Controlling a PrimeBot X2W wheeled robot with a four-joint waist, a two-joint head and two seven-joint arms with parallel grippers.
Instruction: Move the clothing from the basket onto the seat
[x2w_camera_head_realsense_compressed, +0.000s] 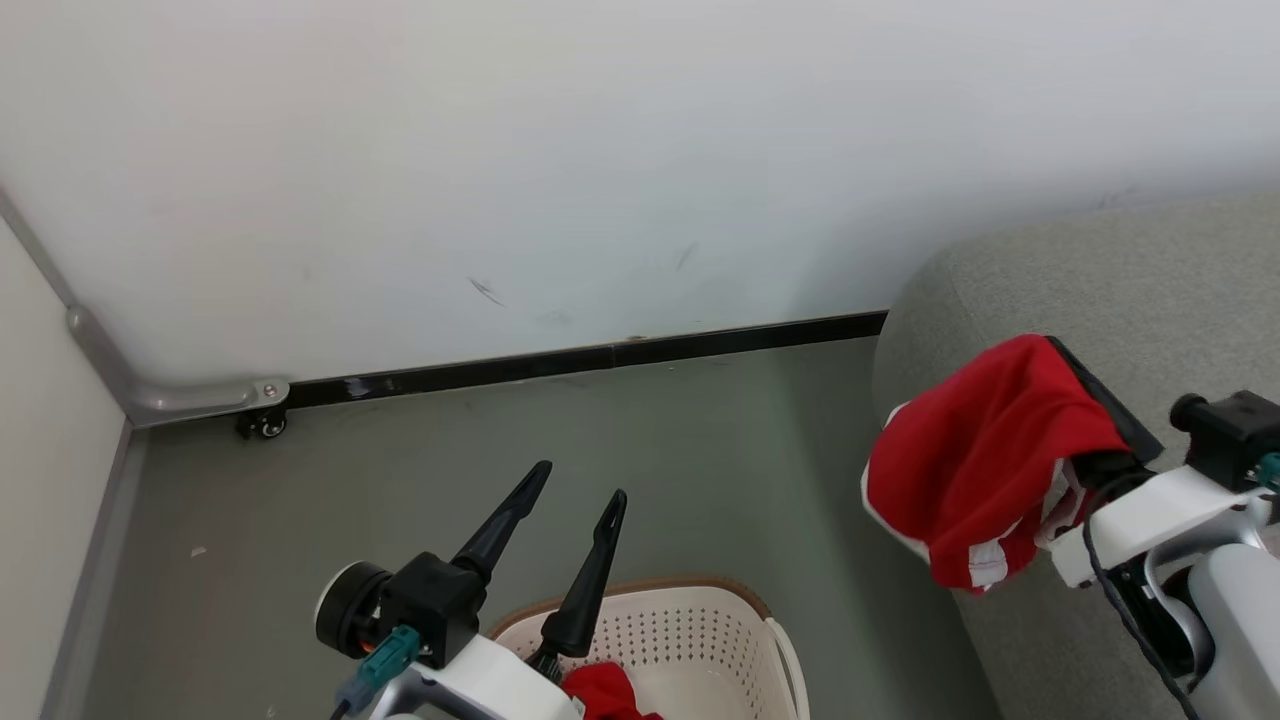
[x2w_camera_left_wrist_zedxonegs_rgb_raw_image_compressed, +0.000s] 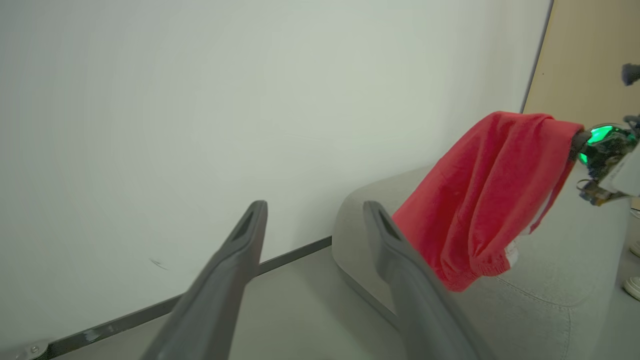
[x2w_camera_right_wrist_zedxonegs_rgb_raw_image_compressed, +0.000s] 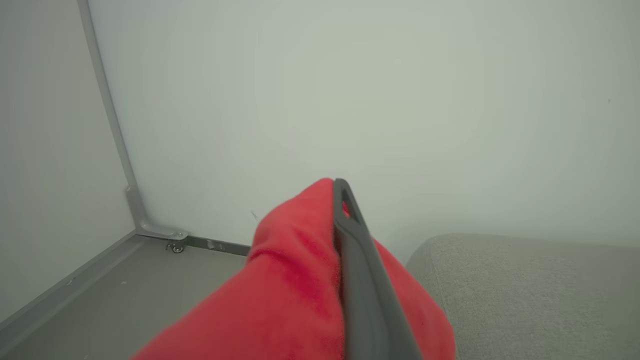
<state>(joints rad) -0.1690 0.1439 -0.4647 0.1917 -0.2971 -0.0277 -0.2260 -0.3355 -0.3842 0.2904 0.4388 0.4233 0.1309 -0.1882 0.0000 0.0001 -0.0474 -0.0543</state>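
Your head camera looks down toward the wall (x2w_camera_head_realsense_compressed: 600, 150); both wrist cameras face it from low, sharing the seat (x2w_camera_right_wrist_zedxonegs_rgb_raw_image_compressed: 525, 290) lower right

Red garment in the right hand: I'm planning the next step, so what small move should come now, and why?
Probably move the right hand further in over the seat: it is shut on the red garment, which hangs at the seat's edge.

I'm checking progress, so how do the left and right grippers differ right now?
The left gripper is open and empty; the right gripper is shut on red clothing. The left one is by the basket; the right one holds its load over the seat. Both have long dark fingers.
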